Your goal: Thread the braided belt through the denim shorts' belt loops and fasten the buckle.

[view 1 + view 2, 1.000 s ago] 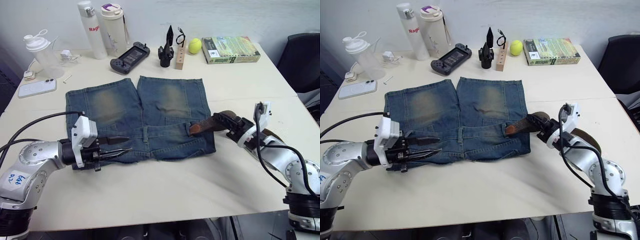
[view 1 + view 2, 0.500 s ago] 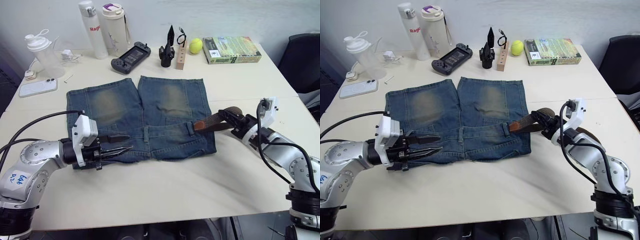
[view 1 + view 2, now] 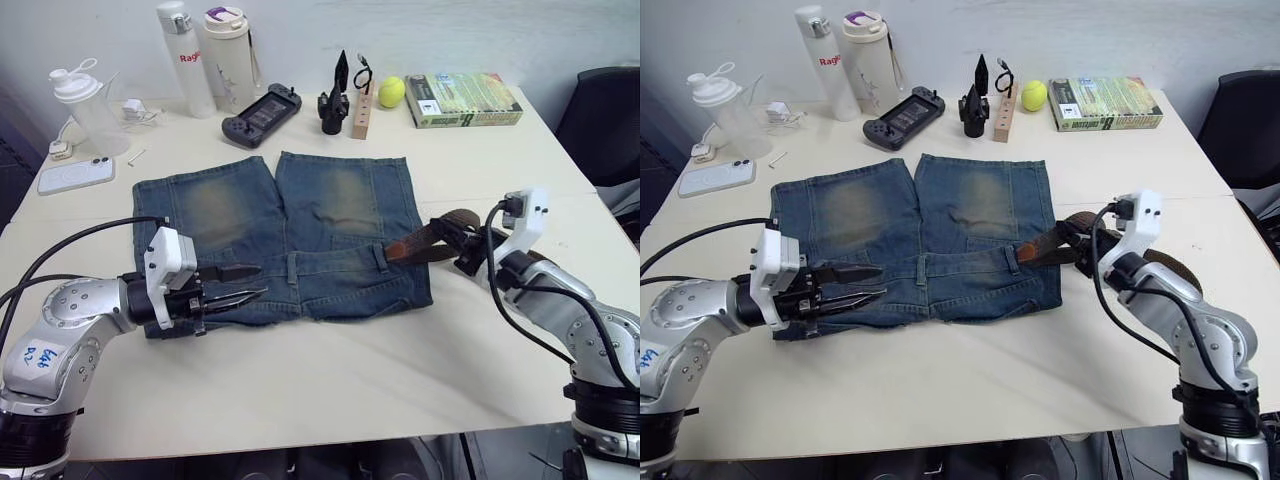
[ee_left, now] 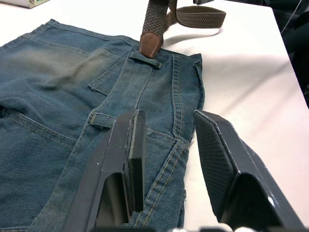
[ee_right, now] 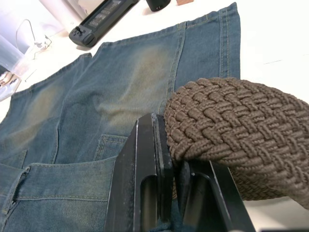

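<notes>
Now the right gripper (image 5: pixel 169 159) is clenched on the braided belt (image 3: pixel 432 240), whose woven strap bulges out just beside its fingers. Ahead of this gripper the belt's tan tip lies at a belt loop (image 4: pixel 145 60) on the waistband of the denim shorts (image 3: pixel 280 235), spread flat on the table (image 3: pixel 350 370). The left gripper (image 4: pixel 166 159) hangs with its jaws apart over the waistband's other end, grasping nothing.

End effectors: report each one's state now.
Left end effector: open, over the denim shorts.
Right end effector: shut on the braided belt.
</notes>
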Robot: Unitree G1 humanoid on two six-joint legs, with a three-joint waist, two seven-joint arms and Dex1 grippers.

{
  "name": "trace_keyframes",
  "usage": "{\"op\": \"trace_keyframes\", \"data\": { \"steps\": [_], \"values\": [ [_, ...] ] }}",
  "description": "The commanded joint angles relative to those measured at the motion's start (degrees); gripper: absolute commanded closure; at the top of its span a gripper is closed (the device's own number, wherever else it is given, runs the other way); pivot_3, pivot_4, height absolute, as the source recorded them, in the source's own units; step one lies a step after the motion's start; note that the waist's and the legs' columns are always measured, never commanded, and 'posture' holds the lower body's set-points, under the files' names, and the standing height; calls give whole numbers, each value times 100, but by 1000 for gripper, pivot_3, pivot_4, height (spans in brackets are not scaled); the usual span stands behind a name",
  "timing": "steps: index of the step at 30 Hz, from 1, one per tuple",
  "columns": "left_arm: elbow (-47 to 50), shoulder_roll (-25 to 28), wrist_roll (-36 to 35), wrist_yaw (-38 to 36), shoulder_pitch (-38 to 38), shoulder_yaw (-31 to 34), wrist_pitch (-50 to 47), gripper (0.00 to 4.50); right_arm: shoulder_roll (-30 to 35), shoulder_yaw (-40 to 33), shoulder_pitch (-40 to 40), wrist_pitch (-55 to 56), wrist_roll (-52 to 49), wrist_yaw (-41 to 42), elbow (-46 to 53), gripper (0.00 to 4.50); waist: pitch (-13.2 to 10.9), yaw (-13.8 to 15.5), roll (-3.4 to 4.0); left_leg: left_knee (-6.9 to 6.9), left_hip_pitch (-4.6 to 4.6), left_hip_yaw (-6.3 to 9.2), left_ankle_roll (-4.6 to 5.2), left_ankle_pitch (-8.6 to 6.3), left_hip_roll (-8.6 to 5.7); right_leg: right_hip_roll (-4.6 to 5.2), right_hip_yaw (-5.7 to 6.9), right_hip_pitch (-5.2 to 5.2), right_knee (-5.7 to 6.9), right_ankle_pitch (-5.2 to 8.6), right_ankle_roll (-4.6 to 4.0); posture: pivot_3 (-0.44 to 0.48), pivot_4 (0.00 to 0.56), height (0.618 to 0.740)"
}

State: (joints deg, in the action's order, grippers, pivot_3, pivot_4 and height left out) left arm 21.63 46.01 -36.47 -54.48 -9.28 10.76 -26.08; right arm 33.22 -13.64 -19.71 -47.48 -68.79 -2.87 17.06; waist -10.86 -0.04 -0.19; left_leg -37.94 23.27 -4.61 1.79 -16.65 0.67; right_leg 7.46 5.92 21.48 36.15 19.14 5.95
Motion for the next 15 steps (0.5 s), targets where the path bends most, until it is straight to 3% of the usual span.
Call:
{"op": "trace_keyframes", "data": {
  "steps": [1,9,15],
  "values": [
    [29,-29,23,41,-87,82,61,2650,-111,27,-126,-125,1,-148,344,4500,0,-2,0,0,0,0,0,0,0,0,0,0,0,0,0,0,150,724],
    [-13,-71,56,55,-150,55,69,2650,-446,-24,-177,-347,-140,-275,361,4500,0,-5,0,0,0,0,0,0,0,-1,0,0,1,0,0,0,150,724],
    [-89,-131,88,-2,-300,-46,96,2650,-986,-175,-130,-620,-505,-682,-426,4500,2,-14,-3,1,-2,0,-1,1,1,-3,0,0,3,0,0,0,150,724]
  ]
}}
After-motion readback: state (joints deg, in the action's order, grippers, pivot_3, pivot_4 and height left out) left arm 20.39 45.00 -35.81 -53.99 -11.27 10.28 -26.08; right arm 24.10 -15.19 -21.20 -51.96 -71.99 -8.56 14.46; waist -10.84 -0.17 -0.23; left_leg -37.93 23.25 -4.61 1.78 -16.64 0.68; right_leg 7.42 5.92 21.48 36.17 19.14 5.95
